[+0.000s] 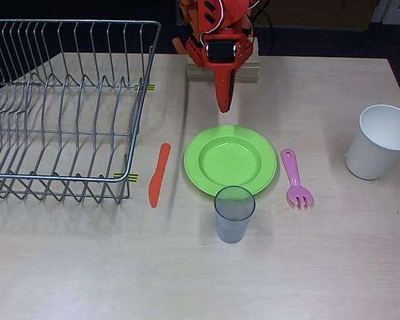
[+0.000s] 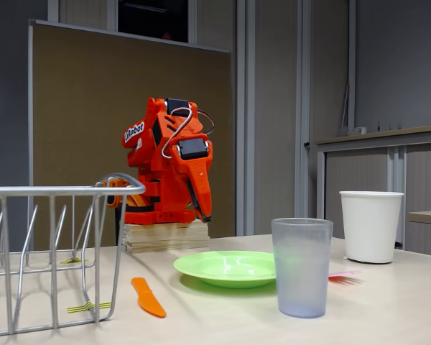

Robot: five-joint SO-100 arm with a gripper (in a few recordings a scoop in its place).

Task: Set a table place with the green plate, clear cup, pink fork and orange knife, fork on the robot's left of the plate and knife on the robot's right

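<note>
A pale wooden bench (image 1: 320, 267) carries a place setting, seen from above and from a low fixed camera in front. The green plate (image 1: 231, 160) sits flat near the middle of the bench. The clear cup (image 1: 235, 213) stands upright just beside the plate's rim, on the side toward the bench's near edge, and looks empty. The pink fork (image 1: 297, 178) lies flat close to the plate on the right in the overhead view, tines pointing to the near edge. The orange knife (image 1: 159, 175) lies flat on the plate's left in that view, apart from the rim, between the plate and a wire dish rack (image 1: 60, 107) that fills the far left corner. A white paper cup (image 1: 380, 141) stands upright by the right edge. An orange robot arm (image 2: 169, 162) is folded on a wooden block (image 1: 221, 69) at the far edge, its tool (image 1: 224, 103) pointing down toward the plate but well above the bench, jaws together and holding nothing.
</note>
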